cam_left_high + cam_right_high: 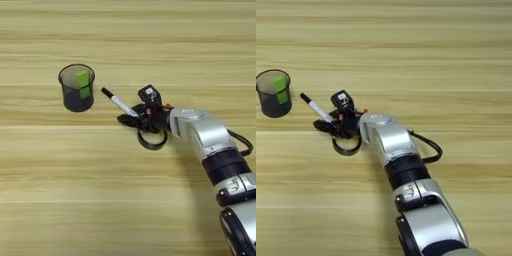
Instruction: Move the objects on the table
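Light wooden table (125, 200) lies broad and bare around a mesh cup (77, 88) holding a green item (83, 83). Left eye: right gripper (131, 118) meets the white marker (119, 103) above the tape ring (152, 140); finger spread unclear. Right eye: cup at left edge, open planks beyond.

My gripper (131, 119) hiding the white marker's (119, 103) lower end, finger gap unreadable, tape ring (152, 141) partly covered, red marker unseen

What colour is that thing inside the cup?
Green item, clearest in the left eye view.
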Action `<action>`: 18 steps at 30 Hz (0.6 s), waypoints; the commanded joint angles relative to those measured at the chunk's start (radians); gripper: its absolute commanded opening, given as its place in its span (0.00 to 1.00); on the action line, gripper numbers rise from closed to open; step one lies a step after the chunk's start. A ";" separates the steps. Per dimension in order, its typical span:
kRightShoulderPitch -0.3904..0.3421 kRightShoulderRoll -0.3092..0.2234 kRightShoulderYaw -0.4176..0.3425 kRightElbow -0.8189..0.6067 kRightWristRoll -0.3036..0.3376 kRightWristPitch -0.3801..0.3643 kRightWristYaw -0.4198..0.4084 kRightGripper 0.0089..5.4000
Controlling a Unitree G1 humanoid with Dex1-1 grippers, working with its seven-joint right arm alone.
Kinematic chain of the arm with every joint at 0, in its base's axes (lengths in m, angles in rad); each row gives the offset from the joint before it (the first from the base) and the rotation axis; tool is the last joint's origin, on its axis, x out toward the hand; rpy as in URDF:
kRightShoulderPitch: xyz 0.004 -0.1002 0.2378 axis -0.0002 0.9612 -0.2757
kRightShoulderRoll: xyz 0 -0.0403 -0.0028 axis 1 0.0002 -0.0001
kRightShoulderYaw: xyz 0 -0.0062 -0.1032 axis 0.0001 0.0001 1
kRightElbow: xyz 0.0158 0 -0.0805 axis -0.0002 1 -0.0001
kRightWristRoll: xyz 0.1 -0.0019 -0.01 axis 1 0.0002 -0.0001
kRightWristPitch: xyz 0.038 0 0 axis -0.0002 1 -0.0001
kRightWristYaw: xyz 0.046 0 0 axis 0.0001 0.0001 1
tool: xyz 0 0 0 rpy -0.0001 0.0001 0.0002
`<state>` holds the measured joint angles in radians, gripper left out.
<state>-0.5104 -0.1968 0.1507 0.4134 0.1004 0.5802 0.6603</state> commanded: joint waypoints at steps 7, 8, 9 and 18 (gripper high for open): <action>-0.035 -0.016 0.000 -0.037 -0.025 -0.045 -0.019 0.38; -0.035 -0.016 -0.001 -0.037 -0.025 -0.046 -0.019 0.35; -0.035 -0.016 -0.001 -0.037 -0.025 -0.046 -0.018 0.34; -0.038 -0.011 -0.008 -0.030 -0.023 -0.050 -0.022 0.15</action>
<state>-0.4958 -0.1980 0.1575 0.4096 0.0790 0.5573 0.6592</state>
